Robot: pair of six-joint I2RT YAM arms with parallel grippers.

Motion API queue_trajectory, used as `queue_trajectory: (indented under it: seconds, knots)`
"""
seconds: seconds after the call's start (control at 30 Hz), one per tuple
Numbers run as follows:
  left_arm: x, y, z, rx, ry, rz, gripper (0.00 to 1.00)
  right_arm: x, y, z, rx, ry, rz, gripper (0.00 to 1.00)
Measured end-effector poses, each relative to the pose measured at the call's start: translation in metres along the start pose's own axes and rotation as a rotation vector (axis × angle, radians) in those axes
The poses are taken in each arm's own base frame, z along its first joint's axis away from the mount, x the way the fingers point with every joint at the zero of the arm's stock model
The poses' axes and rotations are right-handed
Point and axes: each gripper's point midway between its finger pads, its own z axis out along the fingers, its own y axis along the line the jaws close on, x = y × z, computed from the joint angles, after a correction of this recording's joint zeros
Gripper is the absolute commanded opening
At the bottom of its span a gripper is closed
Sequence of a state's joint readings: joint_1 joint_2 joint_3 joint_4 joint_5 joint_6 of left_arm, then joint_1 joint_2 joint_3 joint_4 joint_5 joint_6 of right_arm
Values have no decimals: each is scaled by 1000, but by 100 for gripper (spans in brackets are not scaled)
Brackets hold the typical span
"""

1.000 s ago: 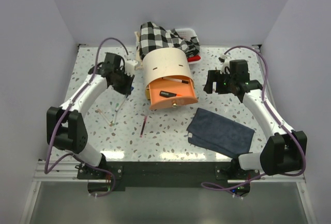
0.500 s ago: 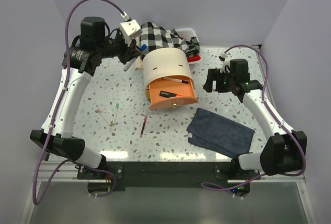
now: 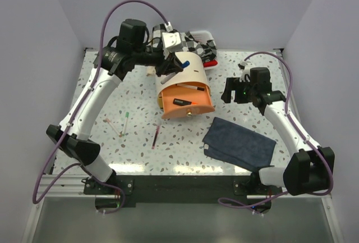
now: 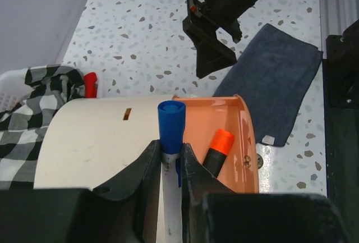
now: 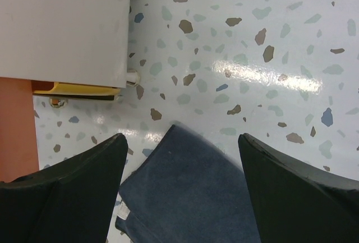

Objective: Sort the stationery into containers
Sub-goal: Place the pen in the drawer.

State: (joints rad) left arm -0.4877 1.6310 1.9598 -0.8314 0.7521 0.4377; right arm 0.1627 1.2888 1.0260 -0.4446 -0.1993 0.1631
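Note:
My left gripper [image 3: 171, 69] is shut on a blue-capped tube [image 4: 171, 120] and holds it above the cream drum-shaped cabinet [image 3: 178, 70]. The tube also shows in the top view [image 3: 175, 71]. An orange drawer [image 3: 188, 104] stands pulled out; an orange-capped marker [image 4: 215, 151] and a thin pen [image 3: 190, 86] lie in it. My right gripper [image 3: 231, 90] is open and empty to the right of the cabinet, above the table. A dark red pencil [image 3: 155, 137], a green-tipped stick [image 3: 126, 123] and beige sticks [image 3: 114, 125] lie on the table at front left.
A dark blue cloth [image 3: 239, 143] lies at front right, in front of my right gripper [image 5: 196, 192]. Checked fabric [image 3: 196, 45] in a white tray sits behind the cabinet. A lower yellow drawer [image 5: 78, 89] is shut. Grey walls enclose the speckled table [image 3: 134, 91].
My left arm has swung right from the back left, carrying the blue-capped tube over the cabinet. The right arm has barely moved.

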Motion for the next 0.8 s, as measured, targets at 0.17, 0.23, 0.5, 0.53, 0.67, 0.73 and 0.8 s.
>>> queue_trajectory:
  seconds: [0.17, 0.23, 0.5, 0.53, 0.67, 0.73, 0.8]
  knots:
    - [-1, -21, 20, 79, 0, -13, 0, 0, -1, 0, 3, -1, 0, 85]
    - [0, -27, 28, 100, 2, -25, 0, 1, -1, 1, 4, -1, 0, 85]
    - [38, -22, 58, 116, 87, -109, 52, 3, -2, 1, 8, 2, 0, 85]
    - [42, -20, 60, 110, 96, -111, 54, 4, -2, 0, 10, 3, 0, 85]
    - [36, -6, 58, 39, 106, -87, 65, 4, -5, 0, 22, 1, -3, 85]
    - [21, 7, 49, -39, 83, -40, 73, 4, -5, 0, 25, 0, -3, 85]
    - [6, 24, 30, -180, 64, 7, 83, 4, -5, 0, 25, 0, -4, 85]
